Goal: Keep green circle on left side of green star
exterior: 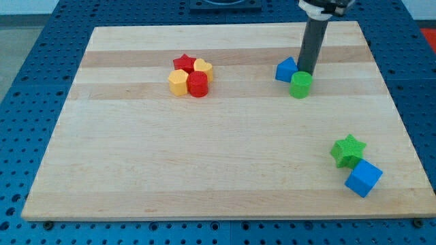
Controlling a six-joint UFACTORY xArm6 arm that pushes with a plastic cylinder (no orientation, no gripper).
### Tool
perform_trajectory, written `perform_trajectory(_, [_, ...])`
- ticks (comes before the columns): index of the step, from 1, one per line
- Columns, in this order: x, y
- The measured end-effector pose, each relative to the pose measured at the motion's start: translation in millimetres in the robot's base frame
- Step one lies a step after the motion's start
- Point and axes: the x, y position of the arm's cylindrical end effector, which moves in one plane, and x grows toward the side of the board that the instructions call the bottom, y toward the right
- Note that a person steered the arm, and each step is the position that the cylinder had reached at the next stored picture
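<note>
1. Camera view: a pale wooden board [204,163] lies on a blue perforated table [27,68], and it fills most of the frame.
2. My tip [304,73] is a plain dark rod end with nothing to open or close. It sits in the upper right of the frame, just above the green circle [300,84], touching it or nearly so, with the blue triangular block [286,69] just to its left.
3. The green circle touches the blue triangular block's lower right side.
4. The green star [348,150] is at the lower right of the frame, well apart from the green circle. The circle lies left of the star and higher in the frame.
5. A blue cube [363,178] touches the green star at its lower right.
6. At upper centre-left is a tight cluster: a red star [183,63], a yellow heart [202,67], a yellow block [178,83] and a red cylinder [197,84], all touching.
</note>
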Motion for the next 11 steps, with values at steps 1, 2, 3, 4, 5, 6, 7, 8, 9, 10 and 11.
perform_trajectory(1, [20, -7])
perform_trajectory(2, [41, -13])
perform_trajectory(3, [61, -20])
perform_trajectory(4, [72, -31])
perform_trajectory(5, [82, -43])
perform_trajectory(6, [82, -59])
perform_trajectory(7, [84, -83])
perform_trajectory(8, [102, -85])
perform_trajectory(9, [109, -69])
perform_trajectory(10, [109, -67])
perform_trajectory(11, [114, -67])
